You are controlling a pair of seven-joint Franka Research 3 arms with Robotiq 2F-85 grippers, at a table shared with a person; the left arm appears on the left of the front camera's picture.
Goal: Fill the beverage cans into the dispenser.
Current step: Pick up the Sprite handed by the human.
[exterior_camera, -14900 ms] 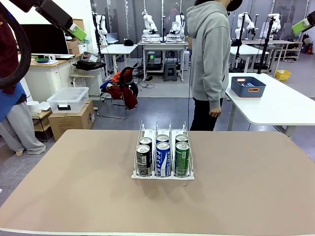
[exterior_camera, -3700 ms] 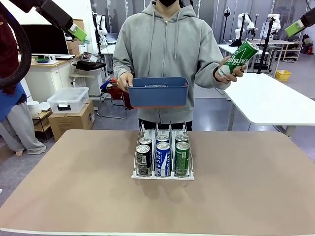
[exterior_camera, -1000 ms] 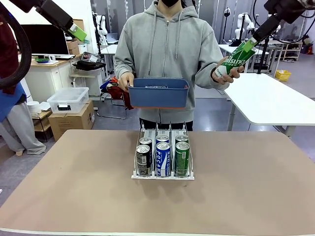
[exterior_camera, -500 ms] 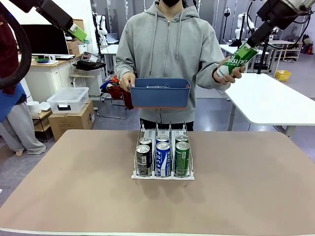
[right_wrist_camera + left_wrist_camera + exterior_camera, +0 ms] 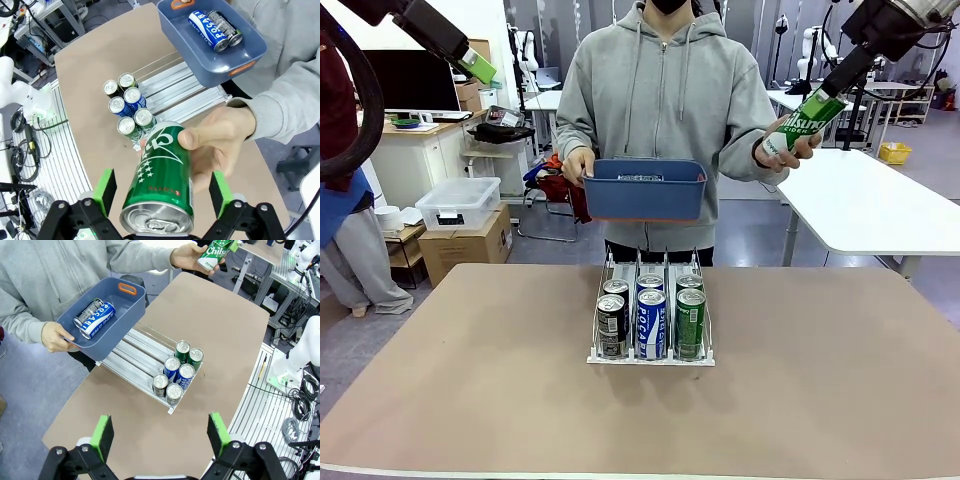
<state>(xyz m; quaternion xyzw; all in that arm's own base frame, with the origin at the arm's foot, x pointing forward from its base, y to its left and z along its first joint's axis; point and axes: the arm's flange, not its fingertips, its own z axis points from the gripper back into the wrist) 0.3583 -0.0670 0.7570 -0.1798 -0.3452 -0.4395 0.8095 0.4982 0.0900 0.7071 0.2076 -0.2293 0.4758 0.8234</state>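
Meanwhile, a green can is held up between open fingers

Up at the far left of the front view, the left gripper [image 5: 477, 66] hangs high above the table [image 5: 470, 400] — its own camera shows the green pads [image 5: 103, 436] spread wide with nothing between them.

Moving right, the person standing at the table's far edge holds a blue bin [image 5: 643, 195] in one hand [image 5: 574, 164]. The bin is above the back end of the dispenser [image 5: 650, 361]. Two cans lie on their sides in the bin, touching each other: a blue-and-white can [image 5: 98, 320] and a black-and-silver can [image 5: 88, 313].

The dispenser stands on the table midway between its left and right edges, nearer the far edge, its low front lip facing the robot's edge. Six cans stand upright at the front, two per lane: black-and-silver pair [image 5: 611, 325] in the left lane, blue-and-white pair [image 5: 651, 323] in the middle, green pair [image 5: 690, 322] in the right. The back part of each lane is bare.

Farther right, well above the table's right half, the person's other hand [image 5: 788, 148] grips a green can [image 5: 804, 120] by its lower part, tilted with the silver top pointing up and right. The right gripper [image 5: 832, 92] is at that top end. From its wrist camera the jaws straddle the can — a pad [image 5: 106, 189] stands off each side, with a gap showing, so the jaws are open around it, not clamped.
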